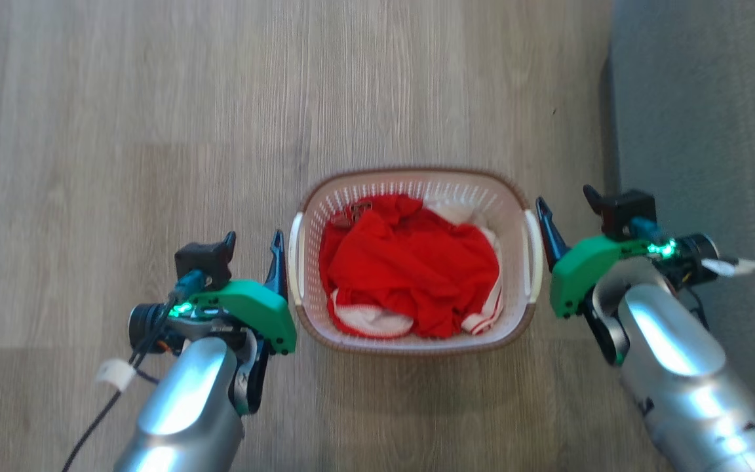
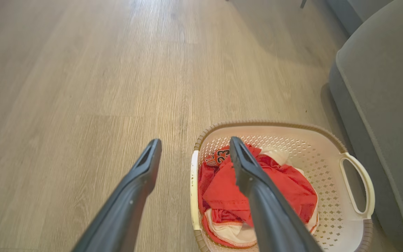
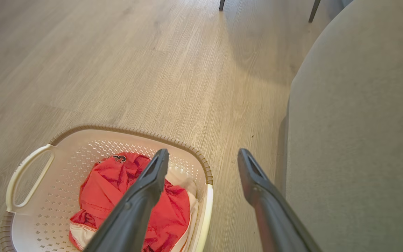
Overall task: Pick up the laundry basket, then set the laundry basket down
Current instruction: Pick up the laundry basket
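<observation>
The laundry basket [image 1: 417, 173] stands on the wood floor, white and perforated with a brown rim, holding a red and white garment [image 1: 410, 269]. My left gripper [image 1: 253, 252] is open just outside its left handle [image 1: 295, 262]. My right gripper [image 1: 567, 213] is open just outside the right handle [image 1: 533, 255]. In the left wrist view the left gripper [image 2: 194, 143] hovers with the near handle [image 2: 194, 189] showing in the gap between its fingers. In the right wrist view the right gripper [image 3: 203, 155] frames the near handle [image 3: 205, 210] the same way. Neither gripper holds anything.
A grey upholstered piece of furniture [image 1: 705, 98] stands close to the basket's right side, right beside my right arm. Thin dark furniture legs [image 3: 221, 4] show far ahead. Open wood floor [image 1: 122, 131] stretches left of and beyond the basket.
</observation>
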Tool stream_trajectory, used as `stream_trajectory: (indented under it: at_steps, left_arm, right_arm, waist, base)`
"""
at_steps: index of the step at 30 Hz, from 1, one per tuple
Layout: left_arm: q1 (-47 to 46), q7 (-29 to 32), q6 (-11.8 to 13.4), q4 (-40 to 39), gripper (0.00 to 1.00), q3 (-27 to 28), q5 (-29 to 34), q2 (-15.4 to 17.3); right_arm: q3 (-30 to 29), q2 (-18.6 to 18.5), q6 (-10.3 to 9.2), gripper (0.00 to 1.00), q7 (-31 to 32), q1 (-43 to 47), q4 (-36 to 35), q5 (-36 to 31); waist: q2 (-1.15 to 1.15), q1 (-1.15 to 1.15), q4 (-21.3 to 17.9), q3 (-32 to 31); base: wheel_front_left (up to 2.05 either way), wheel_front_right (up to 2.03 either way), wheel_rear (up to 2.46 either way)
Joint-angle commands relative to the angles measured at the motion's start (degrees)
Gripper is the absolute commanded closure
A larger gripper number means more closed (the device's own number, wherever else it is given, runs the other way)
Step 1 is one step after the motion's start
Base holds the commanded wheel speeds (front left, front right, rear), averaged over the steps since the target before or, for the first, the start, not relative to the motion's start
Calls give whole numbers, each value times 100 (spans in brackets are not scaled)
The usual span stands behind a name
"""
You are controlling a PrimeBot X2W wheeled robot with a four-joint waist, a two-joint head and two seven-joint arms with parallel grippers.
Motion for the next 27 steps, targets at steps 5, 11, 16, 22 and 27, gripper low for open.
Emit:
stream_trajectory:
  at_steps: [5, 11, 16, 22, 27]
  left_arm:
    - [-638, -46, -157, 595, 0, -246, -362, 61]
    - [-1135, -46, -322, 1033, 0, -617, -607, 61]
    - [-1474, -46, -453, 1441, 0, -884, -777, 61]
    - [-1798, -46, -568, 1797, 0, -1138, -962, 61]
    - [-2099, -46, -734, 2185, 0, -1479, -1157, 61]
  right_arm:
    - [373, 72, 34, 0, 158, -558, 637, 305]
    - [526, 159, 34, 0, 228, -1032, 1342, 460]
    - [716, 233, 34, 0, 279, -1311, 1748, 552]
    - [832, 304, 34, 0, 332, -1551, 2011, 749]
    - [917, 348, 34, 0, 401, -1756, 2253, 848]
  waist:
    - [0, -2, 65, 726]
    - [0, -2, 44, 1115]
    - [0, -2, -25, 1388]
    - [0, -2, -100, 1622]
    - [0, -2, -167, 1821]
  base:
    - [0, 0, 0]
    - [0, 0, 0]
    - [0, 0, 0]
    - [0, 0, 0]
    - [0, 0, 0]
